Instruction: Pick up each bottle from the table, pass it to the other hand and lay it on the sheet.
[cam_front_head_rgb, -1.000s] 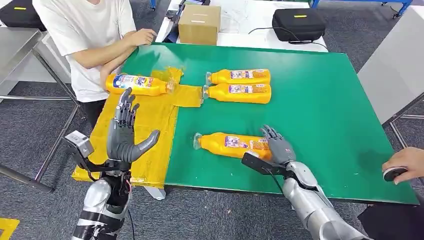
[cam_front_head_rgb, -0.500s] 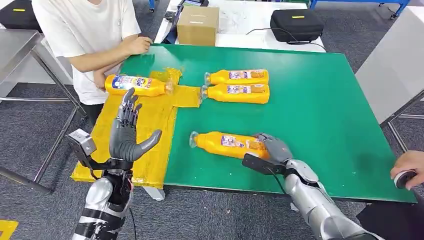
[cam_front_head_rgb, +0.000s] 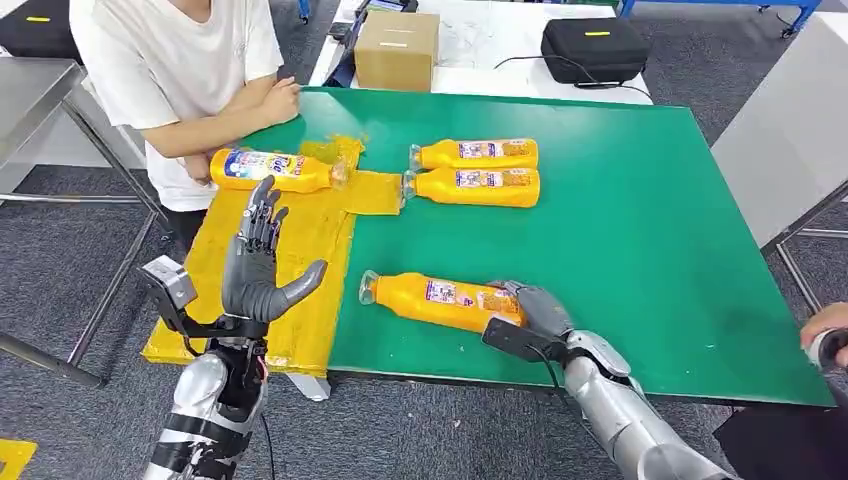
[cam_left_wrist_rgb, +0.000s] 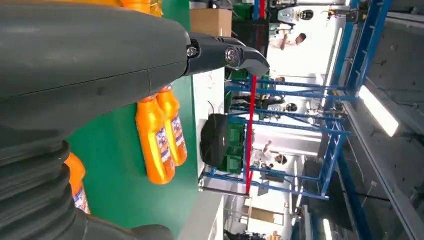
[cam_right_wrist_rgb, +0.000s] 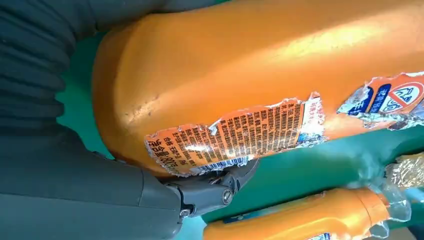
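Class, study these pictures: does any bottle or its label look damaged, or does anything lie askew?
Yes. The label on the nearest bottle, gripped at its base by the right hand, is torn and peeling, with ragged edges. That bottle also lies slanted on the green table, unlike the two parallel bottles behind it.

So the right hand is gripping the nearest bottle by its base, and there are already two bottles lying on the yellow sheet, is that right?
Not quite. The right hand does grip the nearest bottle at its base, but the head view shows just one bottle on the yellow sheet, the blue-labelled bottle at its far end. The other two bottles lie on the green table.
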